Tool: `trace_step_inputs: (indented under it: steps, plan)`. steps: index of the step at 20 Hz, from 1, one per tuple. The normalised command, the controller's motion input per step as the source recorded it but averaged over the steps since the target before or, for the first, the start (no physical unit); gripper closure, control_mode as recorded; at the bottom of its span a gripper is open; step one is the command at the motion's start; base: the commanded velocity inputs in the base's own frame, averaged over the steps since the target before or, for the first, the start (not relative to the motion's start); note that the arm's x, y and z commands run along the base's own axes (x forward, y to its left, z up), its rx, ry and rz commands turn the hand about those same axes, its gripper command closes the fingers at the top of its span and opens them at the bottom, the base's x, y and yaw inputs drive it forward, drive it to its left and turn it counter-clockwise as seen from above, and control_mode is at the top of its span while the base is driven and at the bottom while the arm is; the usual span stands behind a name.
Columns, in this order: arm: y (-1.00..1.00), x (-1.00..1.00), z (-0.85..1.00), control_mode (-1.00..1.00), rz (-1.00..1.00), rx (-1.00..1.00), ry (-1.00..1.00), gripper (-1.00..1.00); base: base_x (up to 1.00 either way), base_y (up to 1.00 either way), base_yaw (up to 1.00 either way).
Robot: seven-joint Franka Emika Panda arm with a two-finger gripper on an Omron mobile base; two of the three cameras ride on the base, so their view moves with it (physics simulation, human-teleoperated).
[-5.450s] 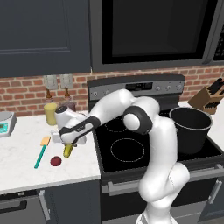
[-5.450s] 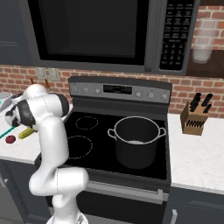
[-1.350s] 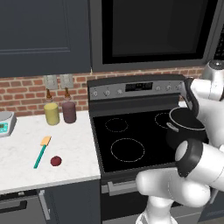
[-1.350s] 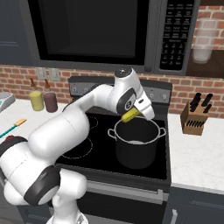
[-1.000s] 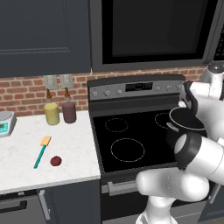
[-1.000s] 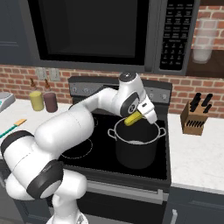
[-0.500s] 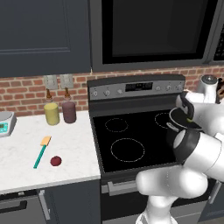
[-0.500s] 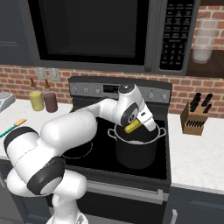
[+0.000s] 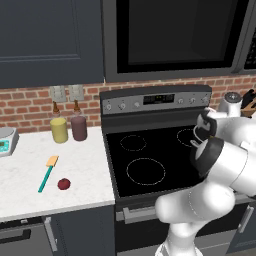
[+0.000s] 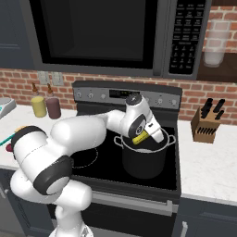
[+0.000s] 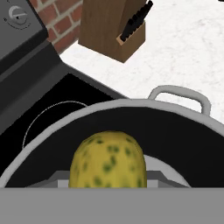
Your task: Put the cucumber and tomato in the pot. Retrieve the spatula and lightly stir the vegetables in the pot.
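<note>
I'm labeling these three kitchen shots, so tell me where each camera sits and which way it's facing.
Left base view: behind the arm on its left, looking forward and down over the stove and counter, where the spatula and tomato lie; the arm rises lower right.
Right base view: behind on the right, facing the pot; the arm rises lower left.
Hand view: on the hand, looking into the pot, cucumber in front.
Both base views share the stove.

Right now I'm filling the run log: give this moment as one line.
phase: loading pot | gripper: shut on stubby yellow-green cucumber over large black pot | small dark red tomato, teal-handled spatula: on counter
</note>
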Motion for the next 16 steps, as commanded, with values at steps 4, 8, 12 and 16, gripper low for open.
trace_step_inputs:
  steps: [4,8,12,16]
  plan:
    - [0.0,0.0,-0.32,-1.0,0.0,-0.02,0.0,1.0,0.0,0.0,0.0]
    - [0.0,0.0,-0.26,-1.0,0.0,-0.05,0.0,1.0,0.0,0.0,0.0]
    - [0.0,0.0,-0.12,-1.0,0.0,-0.05,0.0,1.0,0.0,0.0,0.0]
    - [0.0,0.02,-0.06,-1.0,0.0,-0.04,0.0,1.0,0.0,0.0,0.0]
